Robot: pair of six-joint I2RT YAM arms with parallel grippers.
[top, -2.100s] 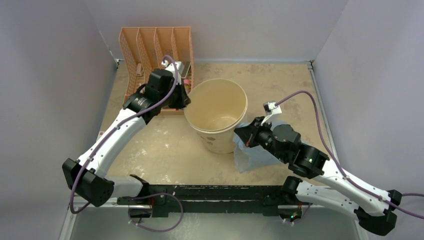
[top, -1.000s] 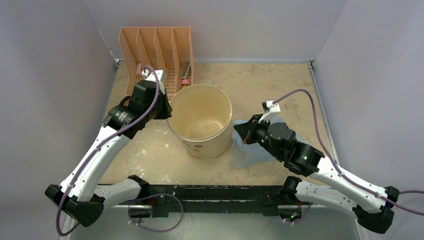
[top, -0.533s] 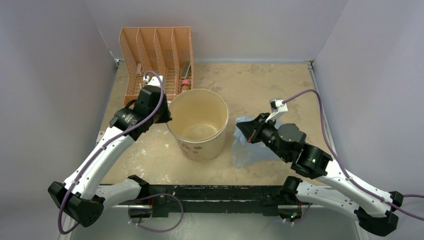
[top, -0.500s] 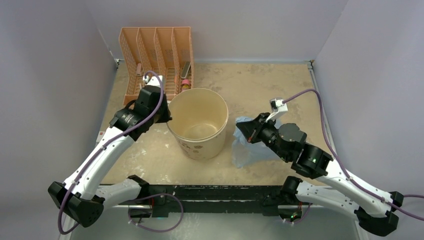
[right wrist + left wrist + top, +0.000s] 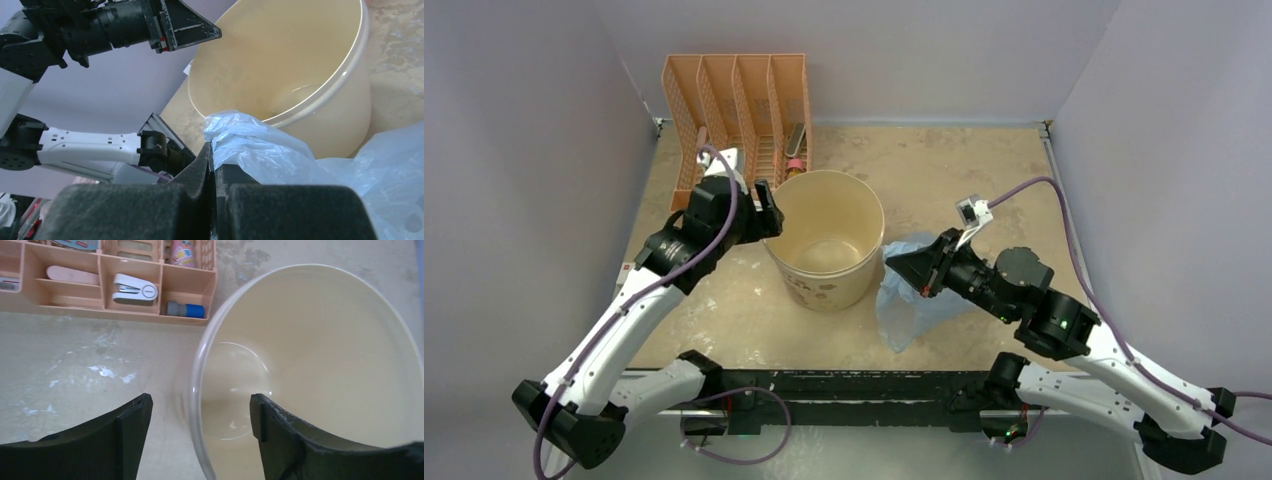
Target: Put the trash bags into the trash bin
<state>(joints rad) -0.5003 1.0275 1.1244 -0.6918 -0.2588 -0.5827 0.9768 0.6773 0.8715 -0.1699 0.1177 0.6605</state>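
The cream trash bin (image 5: 828,245) stands upright in the middle of the table, empty inside (image 5: 320,365). A limp light-blue trash bag (image 5: 912,300) hangs just right of the bin, its top edge (image 5: 240,132) pinched in my shut right gripper (image 5: 892,262), which sits close to the bin's right rim (image 5: 320,102). My left gripper (image 5: 764,205) is open over the bin's left rim, its fingers (image 5: 131,412) apart on either side of the rim (image 5: 196,410) without touching it.
An orange mesh file organizer (image 5: 736,110) with a stapler (image 5: 134,289) and small items stands behind the bin at the back left. Pale grey walls enclose the table on three sides. Bare tabletop (image 5: 964,170) lies to the back right.
My left gripper has let go of the bin's left rim and opened. My right gripper has lifted the bag's top edge toward the bin's right rim.
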